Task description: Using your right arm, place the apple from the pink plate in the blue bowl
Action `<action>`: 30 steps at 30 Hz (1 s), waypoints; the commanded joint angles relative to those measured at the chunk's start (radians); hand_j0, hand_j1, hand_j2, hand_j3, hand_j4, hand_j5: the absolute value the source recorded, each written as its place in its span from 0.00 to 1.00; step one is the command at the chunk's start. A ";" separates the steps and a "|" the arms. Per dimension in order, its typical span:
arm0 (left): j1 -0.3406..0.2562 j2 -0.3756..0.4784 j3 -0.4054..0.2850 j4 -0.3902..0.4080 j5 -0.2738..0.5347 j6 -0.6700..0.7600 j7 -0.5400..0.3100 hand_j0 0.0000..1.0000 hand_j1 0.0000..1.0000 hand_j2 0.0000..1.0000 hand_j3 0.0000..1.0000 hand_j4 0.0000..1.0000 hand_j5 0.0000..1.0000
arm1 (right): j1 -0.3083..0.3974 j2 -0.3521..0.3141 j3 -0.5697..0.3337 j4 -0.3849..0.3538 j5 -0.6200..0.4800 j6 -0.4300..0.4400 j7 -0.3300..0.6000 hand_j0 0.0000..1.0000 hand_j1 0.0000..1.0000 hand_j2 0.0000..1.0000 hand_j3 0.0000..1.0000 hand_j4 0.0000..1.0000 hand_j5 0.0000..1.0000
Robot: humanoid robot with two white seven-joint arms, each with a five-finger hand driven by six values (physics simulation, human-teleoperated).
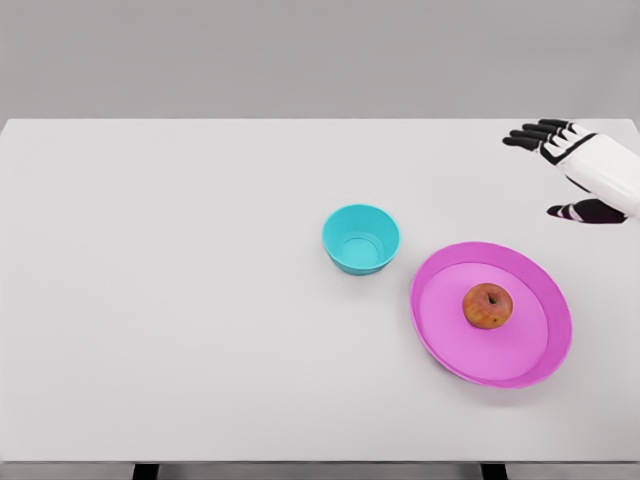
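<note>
A red-and-yellow apple (487, 306) sits upright near the middle of the pink plate (445, 338) at the table's right front. Just left of the plate and slightly farther back stands the blue bowl (360, 238), with nothing inside it. My right hand (556, 172) hovers at the far right, behind the plate and well apart from the apple. Its dark fingers (532, 134) are spread and the thumb (578, 211) points left; it holds nothing. The left arm does not show.
The white table (170, 300) fills the view, its front edge near the bottom of the picture. A grey wall lies behind it.
</note>
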 commanded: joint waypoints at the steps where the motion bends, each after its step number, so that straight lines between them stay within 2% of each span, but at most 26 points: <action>1: 0.000 0.000 0.000 0.000 0.000 0.000 0.000 1.00 1.00 1.00 1.00 1.00 1.00 | 0.000 -0.001 0.002 -0.007 -0.006 0.000 -0.001 1.00 1.00 1.00 1.00 1.00 1.00; 5: 0.000 0.000 0.000 0.000 0.000 0.000 0.000 1.00 1.00 1.00 1.00 1.00 1.00 | 0.012 -0.027 -0.001 0.002 -0.003 0.000 0.002 1.00 1.00 1.00 1.00 1.00 1.00; 6: 0.000 0.000 0.000 0.000 0.000 0.000 0.000 1.00 1.00 1.00 1.00 1.00 1.00 | 0.018 -0.052 0.001 -0.022 -0.001 0.000 0.093 1.00 1.00 1.00 1.00 1.00 1.00; 7: 0.000 0.000 0.000 0.000 0.000 0.000 0.000 1.00 1.00 1.00 1.00 1.00 1.00 | 0.020 -0.069 0.001 -0.096 -0.003 0.000 0.216 1.00 1.00 1.00 1.00 1.00 1.00; 9: 0.000 0.000 0.000 0.000 0.000 0.000 0.000 1.00 1.00 1.00 1.00 1.00 1.00 | 0.017 -0.095 -0.002 -0.157 -0.009 0.000 0.357 1.00 1.00 1.00 1.00 1.00 1.00; 12: 0.000 0.000 0.000 0.000 0.000 0.000 0.000 1.00 1.00 1.00 1.00 1.00 1.00 | 0.020 -0.109 -0.001 -0.182 -0.009 0.000 0.427 1.00 1.00 1.00 1.00 1.00 1.00; 13: 0.000 0.000 0.000 0.000 0.000 0.000 0.000 1.00 1.00 1.00 1.00 1.00 1.00 | 0.021 -0.110 0.002 -0.212 -0.009 0.000 0.450 1.00 1.00 1.00 1.00 1.00 1.00; 18: 0.000 0.000 0.000 0.000 0.000 0.000 0.000 1.00 1.00 1.00 1.00 1.00 1.00 | 0.084 -0.106 0.008 -0.217 -0.006 0.000 0.466 1.00 1.00 1.00 1.00 1.00 1.00; 30: 0.000 0.000 0.000 -0.001 0.000 0.000 0.000 1.00 1.00 1.00 1.00 1.00 1.00 | 0.074 -0.026 0.064 -0.179 0.011 0.000 0.492 1.00 1.00 1.00 1.00 1.00 1.00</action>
